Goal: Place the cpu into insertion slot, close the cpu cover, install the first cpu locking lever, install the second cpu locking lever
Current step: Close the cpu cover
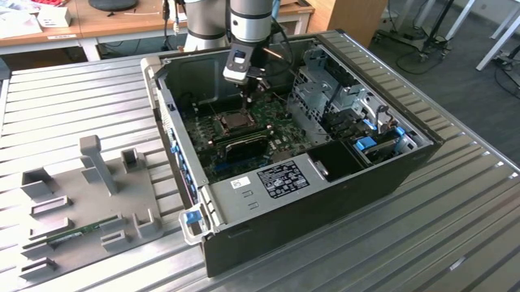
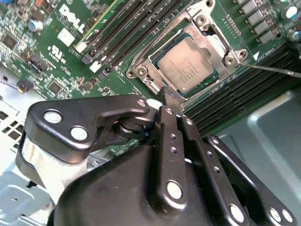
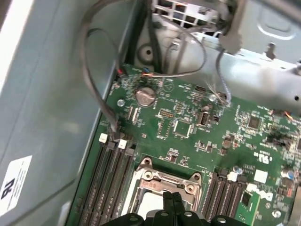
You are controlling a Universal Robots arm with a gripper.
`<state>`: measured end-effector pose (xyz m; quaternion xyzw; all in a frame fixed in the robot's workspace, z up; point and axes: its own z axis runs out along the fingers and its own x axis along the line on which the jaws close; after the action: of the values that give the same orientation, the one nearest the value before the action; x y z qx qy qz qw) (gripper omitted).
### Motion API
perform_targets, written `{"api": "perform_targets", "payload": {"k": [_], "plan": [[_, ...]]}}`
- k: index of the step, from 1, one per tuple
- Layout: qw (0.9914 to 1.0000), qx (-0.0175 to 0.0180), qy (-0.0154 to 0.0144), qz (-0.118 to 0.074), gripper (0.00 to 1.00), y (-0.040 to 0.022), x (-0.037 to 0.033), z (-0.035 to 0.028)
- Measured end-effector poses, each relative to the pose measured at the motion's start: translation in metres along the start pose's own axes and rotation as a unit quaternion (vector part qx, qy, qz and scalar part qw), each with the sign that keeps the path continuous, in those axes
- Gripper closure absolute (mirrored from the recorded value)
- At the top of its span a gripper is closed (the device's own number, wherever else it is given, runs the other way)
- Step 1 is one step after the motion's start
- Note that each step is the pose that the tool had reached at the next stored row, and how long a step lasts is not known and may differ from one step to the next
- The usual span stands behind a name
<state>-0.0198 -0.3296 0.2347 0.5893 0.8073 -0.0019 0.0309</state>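
The cpu (image 2: 187, 66), a flat grey metal square, lies in the insertion slot (image 2: 165, 81) on the green board. The cpu cover (image 2: 203, 24), a silvery frame, lies flat around it. A thin metal lever rod (image 2: 275, 70) sticks out past the socket's corner, free of the board. My gripper (image 2: 165, 96) hangs just above the socket's edge, fingers pressed together with nothing between them. In the first wrist view the gripper (image 3: 172, 197) hovers over the cpu cover (image 3: 165, 180) and the pale cpu (image 3: 148, 208). In the exterior view the gripper (image 1: 246, 92) is inside the open computer case, above the socket (image 1: 235, 121).
Long black memory slots (image 2: 127, 33) flank the socket on both sides. Grey cables (image 3: 101, 101) and a coin battery (image 3: 145, 95) lie beyond it. A metal drive cage (image 1: 333, 100) fills the case's right. A grey fixture (image 1: 89, 201) holding a green memory stick (image 1: 75, 233) sits at the exterior view's left.
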Motion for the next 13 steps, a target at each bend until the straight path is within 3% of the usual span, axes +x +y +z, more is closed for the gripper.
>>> {"api": "perform_targets", "payload": {"k": [5, 11, 13], "plan": [[0.99946, -0.001, -0.0011, -0.033, 0.89, -0.0007, 0.0002, 0.0], [0.99751, -0.002, -0.0026, -0.07, 0.89, -0.0019, 0.0006, 0.0], [0.99735, -0.0021, -0.0027, -0.073, 0.89, -0.0019, 0.0006, 0.0]]}}
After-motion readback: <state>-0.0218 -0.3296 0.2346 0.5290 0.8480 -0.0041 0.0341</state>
